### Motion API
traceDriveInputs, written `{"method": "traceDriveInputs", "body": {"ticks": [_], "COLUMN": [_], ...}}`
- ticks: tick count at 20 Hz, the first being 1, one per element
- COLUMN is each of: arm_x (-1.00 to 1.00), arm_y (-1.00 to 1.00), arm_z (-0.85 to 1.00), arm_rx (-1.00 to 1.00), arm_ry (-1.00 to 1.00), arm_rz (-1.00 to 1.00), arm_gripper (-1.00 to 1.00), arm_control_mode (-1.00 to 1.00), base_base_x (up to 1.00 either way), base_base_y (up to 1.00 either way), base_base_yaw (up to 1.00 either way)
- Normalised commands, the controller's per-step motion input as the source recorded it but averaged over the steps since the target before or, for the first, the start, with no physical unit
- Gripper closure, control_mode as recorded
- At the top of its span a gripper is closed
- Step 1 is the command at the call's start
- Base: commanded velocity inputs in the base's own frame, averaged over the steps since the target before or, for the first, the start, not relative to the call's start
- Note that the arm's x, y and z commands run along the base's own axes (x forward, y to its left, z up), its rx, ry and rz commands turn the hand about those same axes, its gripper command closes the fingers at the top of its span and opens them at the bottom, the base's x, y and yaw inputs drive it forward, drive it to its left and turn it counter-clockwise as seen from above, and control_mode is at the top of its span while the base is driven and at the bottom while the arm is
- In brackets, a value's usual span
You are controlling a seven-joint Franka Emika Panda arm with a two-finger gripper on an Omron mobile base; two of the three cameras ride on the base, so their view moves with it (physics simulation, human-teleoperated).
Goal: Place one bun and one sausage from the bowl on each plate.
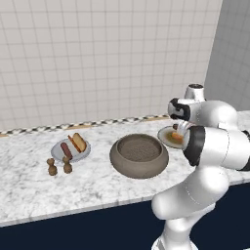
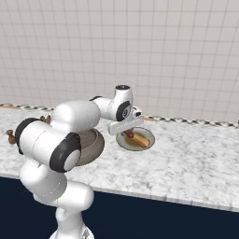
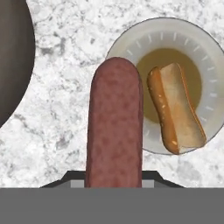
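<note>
The sausage [image 3: 114, 124] was in the robot's gripper [image 3: 114, 177], held by one end so the rest stuck out long in front of the hand camera. The fingers were closed on it — that was why it hung in the air and did not drop. It hung over the edge of the tan plate [image 3: 131, 48], with part of it still over the marble counter [image 3: 61, 109].

A bun [image 3: 177, 107] already lay on that plate, a little to one side, so there was room beside it. I think the sausage was being carried there to sit next to the bun.

The big bowl [image 1: 139, 155] sat in the middle of the counter, just beside the tan plate [image 1: 166, 136]. It looked empty inside, which fits, since the food came out of it.

On the bowl's far side sat the grey plate [image 1: 57, 151] with its own bun [image 1: 78, 142] and sausage [image 1: 66, 149] — that one looked done. Two small brown shakers [image 1: 59, 166] stood just in front of it, out of the way.
</note>
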Motion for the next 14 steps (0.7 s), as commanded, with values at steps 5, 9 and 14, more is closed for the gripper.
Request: {"method": "traceDriveInputs", "body": {"ticks": [5, 9, 14], "arm_x": [0.31, 0.16, 0.00], "arm_y": [0.03, 0.04, 0.00], "arm_z": [-0.53, -0.58, -0.53], "arm_rx": [0.00, 0.00, 0.00], "arm_ry": [0.00, 0.00, 0.00], "arm_rz": [-0.05, -0.12, -0.11], "arm_gripper": [1.00, 1.00, 1.00], "arm_control_mode": [-1.00, -1.00, -1.00], "base_base_x": [0.00, 0.00, 0.00], "base_base_y": [0.00, 0.00, 0.00], "base_base_yaw": [0.00, 0.00, 0.00]}}
